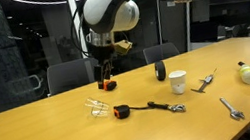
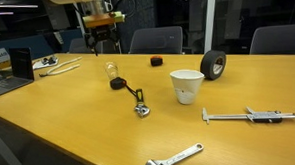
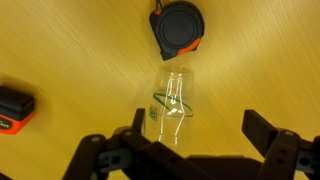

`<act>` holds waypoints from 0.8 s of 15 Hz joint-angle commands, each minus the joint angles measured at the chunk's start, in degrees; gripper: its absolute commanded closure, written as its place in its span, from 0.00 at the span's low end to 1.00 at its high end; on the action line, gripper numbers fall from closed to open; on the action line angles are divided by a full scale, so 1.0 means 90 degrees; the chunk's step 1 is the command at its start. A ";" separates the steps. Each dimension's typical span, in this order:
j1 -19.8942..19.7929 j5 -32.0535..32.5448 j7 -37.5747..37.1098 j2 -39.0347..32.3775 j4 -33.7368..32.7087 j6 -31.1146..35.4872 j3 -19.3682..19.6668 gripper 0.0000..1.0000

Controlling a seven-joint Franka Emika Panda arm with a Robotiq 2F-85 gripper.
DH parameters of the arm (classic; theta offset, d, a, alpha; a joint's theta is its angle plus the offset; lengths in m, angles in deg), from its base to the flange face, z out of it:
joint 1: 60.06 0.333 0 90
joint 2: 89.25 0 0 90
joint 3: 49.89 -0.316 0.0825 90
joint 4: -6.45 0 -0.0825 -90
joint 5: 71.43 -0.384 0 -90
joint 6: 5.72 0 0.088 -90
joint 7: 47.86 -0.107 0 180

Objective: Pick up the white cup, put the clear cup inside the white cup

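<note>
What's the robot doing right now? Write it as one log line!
tool: open, empty | clear cup: on table, below tool | white cup: upright, untouched

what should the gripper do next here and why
Probably lower straight toward the clear cup, nudging slightly so it centres. The gripper is open and hangs above the table, and in the wrist view the cup lies on its side roughly between the jaws, just off centre. The white cup stands upright, mouth up, ready to receive it.
</note>
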 commanded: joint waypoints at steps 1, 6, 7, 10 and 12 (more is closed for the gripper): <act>-0.0089 -0.0187 0.0380 -0.0563 -0.0404 0.0070 -0.0105 0.00; -0.0048 -0.0115 0.0310 -0.1200 -0.0853 -0.0079 -0.0159 0.00; -0.0038 -0.0112 0.0291 -0.1306 -0.0954 -0.0109 -0.0174 0.00; -0.0022 -0.0126 0.0244 -0.1606 -0.1247 -0.0185 -0.0221 0.00; -0.0026 -0.0141 0.0237 -0.1757 -0.1392 -0.0197 -0.0248 0.00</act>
